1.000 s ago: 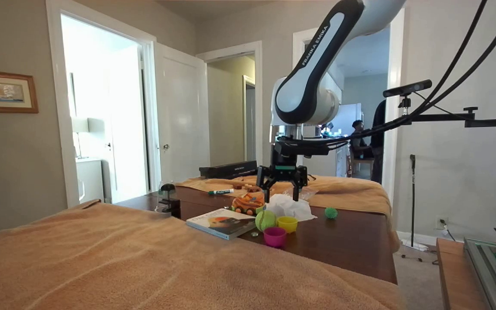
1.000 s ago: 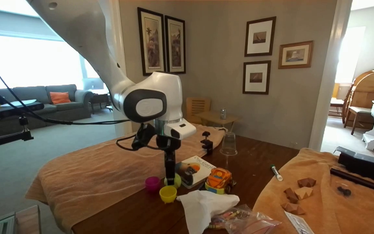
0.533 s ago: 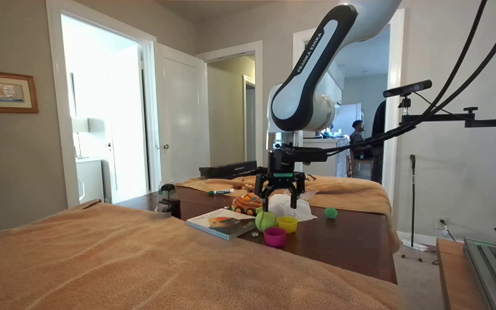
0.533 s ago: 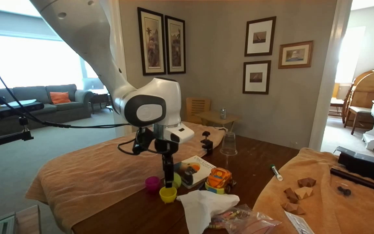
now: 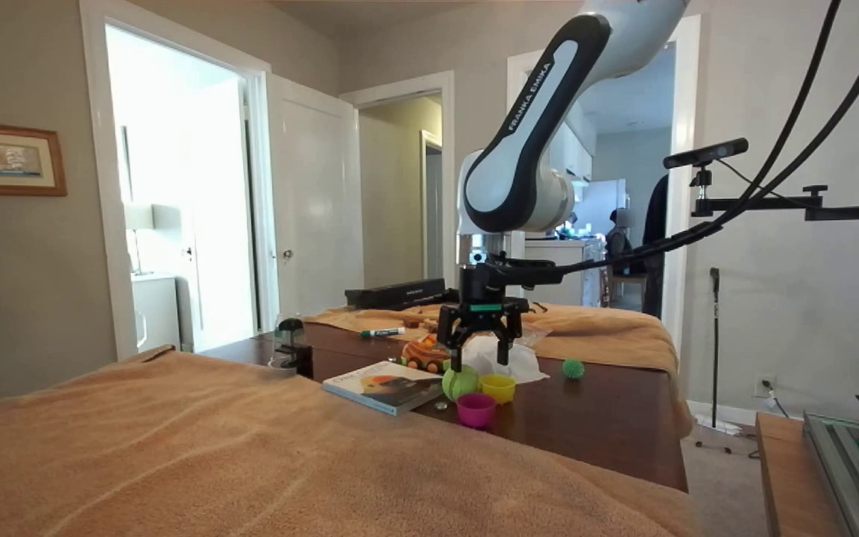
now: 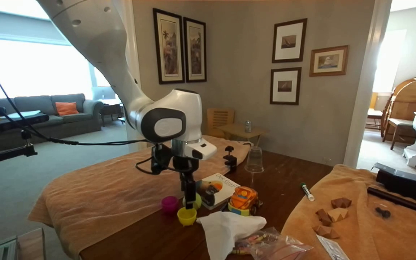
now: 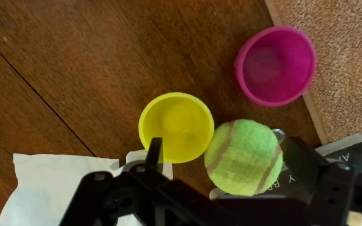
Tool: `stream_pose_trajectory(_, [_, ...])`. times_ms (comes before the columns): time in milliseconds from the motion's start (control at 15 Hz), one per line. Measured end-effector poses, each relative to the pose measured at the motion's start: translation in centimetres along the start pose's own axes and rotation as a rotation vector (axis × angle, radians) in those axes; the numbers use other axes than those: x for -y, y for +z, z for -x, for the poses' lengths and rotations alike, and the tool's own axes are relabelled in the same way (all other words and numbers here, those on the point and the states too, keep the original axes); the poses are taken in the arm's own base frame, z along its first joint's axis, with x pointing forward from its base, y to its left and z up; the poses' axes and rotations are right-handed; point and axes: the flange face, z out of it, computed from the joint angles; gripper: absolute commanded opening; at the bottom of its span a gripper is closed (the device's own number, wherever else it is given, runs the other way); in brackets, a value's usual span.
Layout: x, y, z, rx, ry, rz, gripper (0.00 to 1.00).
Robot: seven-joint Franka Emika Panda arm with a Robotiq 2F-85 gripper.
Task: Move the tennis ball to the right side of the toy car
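Note:
The yellow-green tennis ball (image 5: 461, 384) sits on the brown table, and the wrist view (image 7: 244, 157) shows it close beside the yellow cup (image 7: 181, 122). The orange toy car (image 6: 244, 198) stands behind the book, apart from the ball, and also shows in an exterior view (image 5: 422, 355), partly hidden. My gripper (image 5: 479, 364) is open and points down, low over the ball and yellow cup. In the wrist view, one finger (image 7: 155, 152) overlaps the yellow cup's edge and the other is just past the ball's far side. Nothing is held.
A magenta cup (image 7: 276, 66) stands near the towel edge. A book (image 6: 217, 189) lies beside the ball. White paper (image 6: 229, 231) and a plastic bag (image 6: 269, 245) lie nearby. A green spiky ball (image 5: 573, 368) and a clear cup (image 6: 254, 160) also stand on the table.
My gripper has come down toward the ball and shifted slightly left in an exterior view. It stays open. The ball, cups and car have not moved.

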Motion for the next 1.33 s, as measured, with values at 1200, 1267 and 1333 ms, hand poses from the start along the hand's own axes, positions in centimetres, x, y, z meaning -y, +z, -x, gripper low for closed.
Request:
stream_pose_trajectory(1200, [2.9, 1.9, -1.4, -0.063, -0.238, 0.035, 1.0])
stream_pose_trajectory(1267, [2.9, 1.9, -1.5, -0.068, -0.243, 0.036, 1.0])
stream_pose_trajectory(1333, [3.0, 1.9, -1.7, -0.072, -0.247, 0.036, 1.0])
